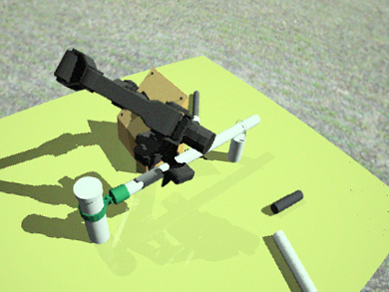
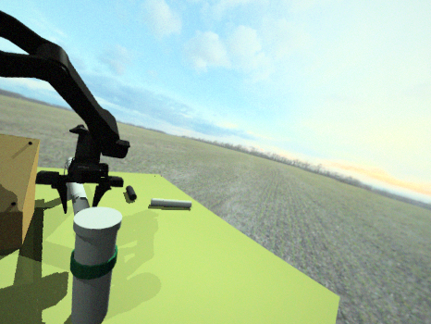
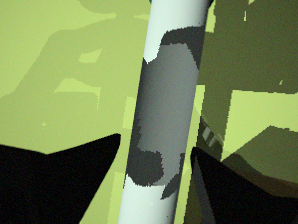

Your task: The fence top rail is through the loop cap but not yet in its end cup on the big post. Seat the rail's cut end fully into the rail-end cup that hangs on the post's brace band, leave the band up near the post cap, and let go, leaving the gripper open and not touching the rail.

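Note:
The white rail (image 1: 233, 136) (image 2: 77, 190) (image 3: 167, 95) runs through the loop cap (image 1: 241, 125) on the small post (image 1: 235, 150) to the green rail-end cup (image 1: 119, 193). Its near end goes into the cup's mouth; the depth is hidden. The cup hangs on the green brace band (image 1: 92, 214) (image 2: 94, 269), a little below the cap (image 1: 88, 188) (image 2: 98, 218) of the big post (image 1: 98, 231) (image 2: 91, 298). My gripper (image 1: 159, 169) (image 2: 80, 208) (image 3: 155, 145) is open. Its fingers stand either side of the rail, with a gap on both sides in the wrist view.
A wooden block (image 1: 159, 85) (image 2: 18, 178) stands beside the arm, with a dark rod (image 1: 196, 103) behind it. A short black cylinder (image 1: 287, 201) (image 2: 131, 193) and a loose white tube (image 1: 296, 265) (image 2: 171, 203) lie on the green mat, away from the rail.

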Controlling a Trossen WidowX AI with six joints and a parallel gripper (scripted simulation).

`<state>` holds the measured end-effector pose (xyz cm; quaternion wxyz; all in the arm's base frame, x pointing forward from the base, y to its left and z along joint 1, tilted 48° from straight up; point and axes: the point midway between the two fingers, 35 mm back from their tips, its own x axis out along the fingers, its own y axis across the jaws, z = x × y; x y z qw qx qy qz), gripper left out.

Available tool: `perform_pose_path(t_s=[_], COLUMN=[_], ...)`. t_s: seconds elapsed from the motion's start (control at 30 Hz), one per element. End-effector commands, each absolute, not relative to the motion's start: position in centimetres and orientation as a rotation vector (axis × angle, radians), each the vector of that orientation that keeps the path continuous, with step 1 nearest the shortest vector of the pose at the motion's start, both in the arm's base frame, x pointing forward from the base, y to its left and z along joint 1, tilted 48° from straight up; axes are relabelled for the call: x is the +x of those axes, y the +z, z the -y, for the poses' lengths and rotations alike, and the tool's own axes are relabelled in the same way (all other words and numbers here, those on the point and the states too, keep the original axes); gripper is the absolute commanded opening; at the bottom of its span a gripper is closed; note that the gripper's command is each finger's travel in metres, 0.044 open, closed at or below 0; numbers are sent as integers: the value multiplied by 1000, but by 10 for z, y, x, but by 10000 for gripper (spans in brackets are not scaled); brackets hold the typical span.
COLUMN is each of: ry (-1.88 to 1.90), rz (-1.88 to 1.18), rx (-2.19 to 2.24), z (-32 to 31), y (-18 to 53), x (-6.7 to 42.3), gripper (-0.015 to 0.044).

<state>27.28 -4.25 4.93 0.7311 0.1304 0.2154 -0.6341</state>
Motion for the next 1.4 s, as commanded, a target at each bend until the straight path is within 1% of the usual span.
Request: perform_pose_path(t_s=[0.0,0.1,0.37,0.47,0.7,1.37], ry=[-1395,-1394,-1397,-1388,-1389,-1389], rz=[-479,-482,-480,-481,-482,-482], rx=[293,295,292,290,291,291], z=[35,23,-8,-9,-50,-50], y=[48,47,47,49,72,72], x=[272,270,262,263,258,258], gripper=[368,440,440,440,440,440])
